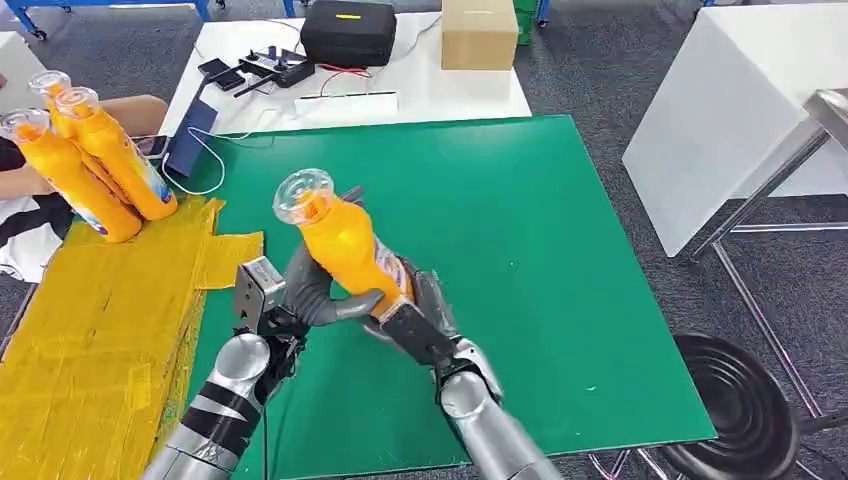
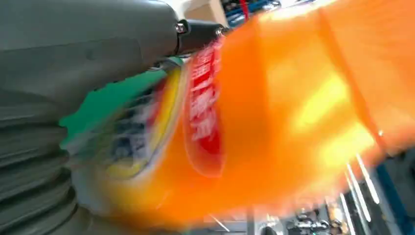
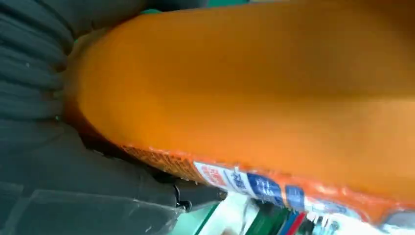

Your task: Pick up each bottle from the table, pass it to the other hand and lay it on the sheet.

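An orange bottle [image 1: 340, 240] with a clear cap is held tilted above the green mat [image 1: 520, 250], cap towards the far left. My left hand [image 1: 305, 295] is open around its middle from the left, thumb across the front. My right hand [image 1: 415, 320] grips the base end from the right. Up close, the left wrist view has the bottle's [image 2: 284, 117] red label beside my left hand [image 2: 73, 49], and the right wrist view has its [image 3: 254, 83] orange side against my right hand [image 3: 44, 161]. The yellow sheet [image 1: 90, 330] lies to the left, with three like bottles [image 1: 100, 170] at its far end.
A person's arm [image 1: 130, 108] rests at the far left behind the bottles. The white table behind holds a black case [image 1: 348, 30], a cardboard box [image 1: 478, 32], phones and cables. A white table [image 1: 730, 100] and a black round base [image 1: 735, 410] stand to the right.
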You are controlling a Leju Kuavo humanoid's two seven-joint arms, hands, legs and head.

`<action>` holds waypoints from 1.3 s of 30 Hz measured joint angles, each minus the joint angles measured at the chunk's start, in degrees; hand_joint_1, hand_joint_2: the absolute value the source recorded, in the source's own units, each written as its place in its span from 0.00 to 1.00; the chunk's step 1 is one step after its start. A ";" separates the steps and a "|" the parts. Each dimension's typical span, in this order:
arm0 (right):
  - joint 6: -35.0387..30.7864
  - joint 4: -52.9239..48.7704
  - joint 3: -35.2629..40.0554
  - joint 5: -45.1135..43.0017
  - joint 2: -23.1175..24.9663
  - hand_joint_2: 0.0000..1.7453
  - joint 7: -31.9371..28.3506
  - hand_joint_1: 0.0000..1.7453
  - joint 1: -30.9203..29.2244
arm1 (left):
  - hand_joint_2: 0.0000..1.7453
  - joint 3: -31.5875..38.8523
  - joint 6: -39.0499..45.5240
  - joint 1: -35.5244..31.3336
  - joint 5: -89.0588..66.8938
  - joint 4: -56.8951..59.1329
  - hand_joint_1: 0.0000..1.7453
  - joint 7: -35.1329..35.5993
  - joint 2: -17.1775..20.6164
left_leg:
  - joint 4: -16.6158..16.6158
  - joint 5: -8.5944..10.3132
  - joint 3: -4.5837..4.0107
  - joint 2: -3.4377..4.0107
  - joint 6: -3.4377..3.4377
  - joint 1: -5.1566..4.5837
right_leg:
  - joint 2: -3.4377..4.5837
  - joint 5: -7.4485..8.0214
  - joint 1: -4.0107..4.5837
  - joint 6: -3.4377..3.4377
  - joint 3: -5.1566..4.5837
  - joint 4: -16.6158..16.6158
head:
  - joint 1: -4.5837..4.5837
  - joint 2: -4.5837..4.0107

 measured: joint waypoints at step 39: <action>-3.35 4.75 6.38 0.15 0.35 1.00 0.87 0.00 -2.60 | 1.00 2.54 1.07 -0.11 8.17 2.36 1.00 0.79 -0.09 | 0.00 0.00 0.00 0.01 0.00 -0.03 | 0.01 0.00 -0.01 0.00 -0.01 -0.01 | 0.02 0.00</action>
